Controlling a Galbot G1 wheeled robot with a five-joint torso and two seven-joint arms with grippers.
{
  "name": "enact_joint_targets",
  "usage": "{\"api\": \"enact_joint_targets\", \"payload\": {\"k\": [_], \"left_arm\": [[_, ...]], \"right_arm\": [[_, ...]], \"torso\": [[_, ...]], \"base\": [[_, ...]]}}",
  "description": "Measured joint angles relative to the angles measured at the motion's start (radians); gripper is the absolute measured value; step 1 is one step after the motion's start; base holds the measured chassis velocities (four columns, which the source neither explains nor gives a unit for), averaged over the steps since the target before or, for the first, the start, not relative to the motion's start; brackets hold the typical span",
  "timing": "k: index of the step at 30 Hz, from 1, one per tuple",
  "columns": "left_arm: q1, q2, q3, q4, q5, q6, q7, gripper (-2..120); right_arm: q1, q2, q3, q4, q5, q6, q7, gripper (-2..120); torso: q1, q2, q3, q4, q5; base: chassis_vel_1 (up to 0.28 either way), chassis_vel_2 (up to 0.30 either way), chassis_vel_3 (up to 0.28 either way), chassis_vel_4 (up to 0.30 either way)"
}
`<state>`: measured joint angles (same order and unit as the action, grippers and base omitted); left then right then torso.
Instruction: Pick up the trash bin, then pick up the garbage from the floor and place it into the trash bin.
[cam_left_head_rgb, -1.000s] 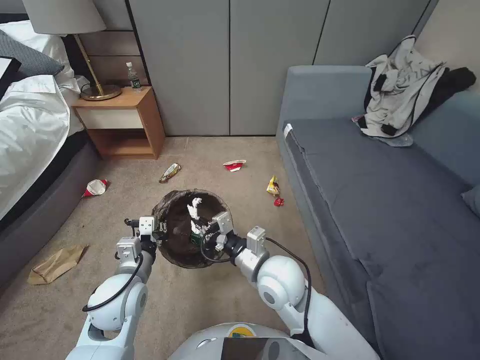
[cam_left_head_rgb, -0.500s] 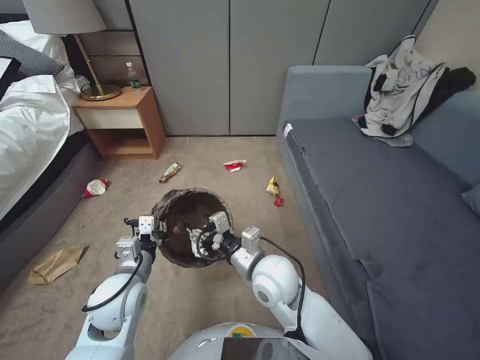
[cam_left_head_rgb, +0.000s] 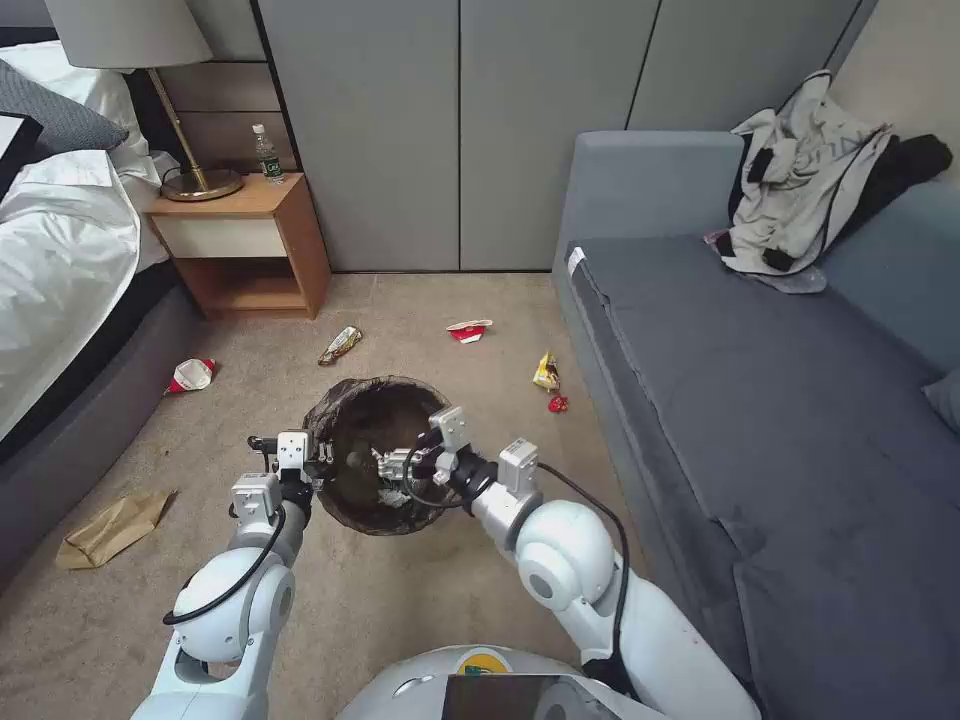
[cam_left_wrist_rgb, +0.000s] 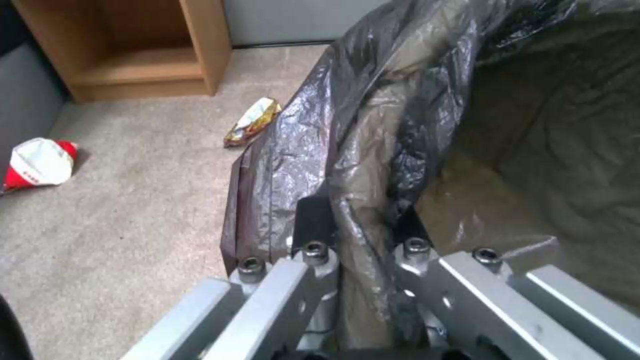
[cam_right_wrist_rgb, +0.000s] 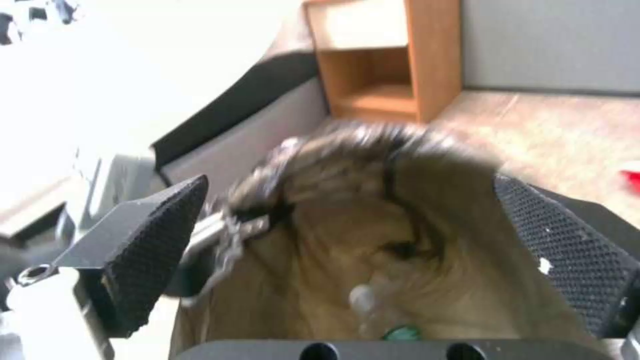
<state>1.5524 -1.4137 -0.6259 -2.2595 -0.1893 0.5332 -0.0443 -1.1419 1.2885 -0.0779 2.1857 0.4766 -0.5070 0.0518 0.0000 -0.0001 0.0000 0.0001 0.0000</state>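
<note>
Inside the trash bin (cam_left_head_rgb: 345, 420), right gripper (cam_left_head_rgb: 392, 466) hangs, seemingly empty.

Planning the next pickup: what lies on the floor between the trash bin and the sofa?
In the head view, a yellow snack wrapper and a small red scrap lie on the carpet between the trash bin and the sofa.
</note>
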Motion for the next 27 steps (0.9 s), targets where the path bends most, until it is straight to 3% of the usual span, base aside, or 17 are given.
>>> {"api": "enact_joint_targets", "payload": {"k": [4,14,20,23,27], "left_arm": [[-0.001,-0.001,-0.002,0.003,0.000,0.000,0.001,3],[-0.002,0.003,-0.010,0.007,-0.002,-0.001,0.001,3],[0.002,0.006,-0.015,0.002,-0.004,-0.002,0.002,3],[0.006,0.011,-0.025,-0.002,-0.008,-0.005,0.004,3],[0.010,0.019,-0.031,-0.007,-0.014,-0.006,0.004,3]], "right_arm": [[-0.046,-0.026,0.104,0.095,0.018,0.012,-0.005,100],[-0.184,-0.017,0.240,0.177,-0.026,0.084,0.015,100],[-0.289,0.018,0.345,0.174,-0.205,0.191,-0.002,100],[-0.359,0.051,0.434,0.163,-0.340,0.297,-0.012,100],[-0.420,0.070,0.512,0.146,-0.373,0.388,-0.013,100]], "torso": [[0.000,0.000,0.000,-0.0001,0.0002],[0.000,0.000,0.000,-0.0001,0.0001],[0.000,0.000,0.000,-0.0003,0.0001],[0.000,0.000,0.000,0.0000,0.0001],[0.000,0.000,0.000,0.0000,0.0001]], "base": [[0.000,0.000,0.000,0.000],[0.000,0.000,0.000,0.000],[0.000,0.000,0.000,0.000],[0.000,0.000,0.000,0.000],[0.000,0.000,0.000,0.000]]}}
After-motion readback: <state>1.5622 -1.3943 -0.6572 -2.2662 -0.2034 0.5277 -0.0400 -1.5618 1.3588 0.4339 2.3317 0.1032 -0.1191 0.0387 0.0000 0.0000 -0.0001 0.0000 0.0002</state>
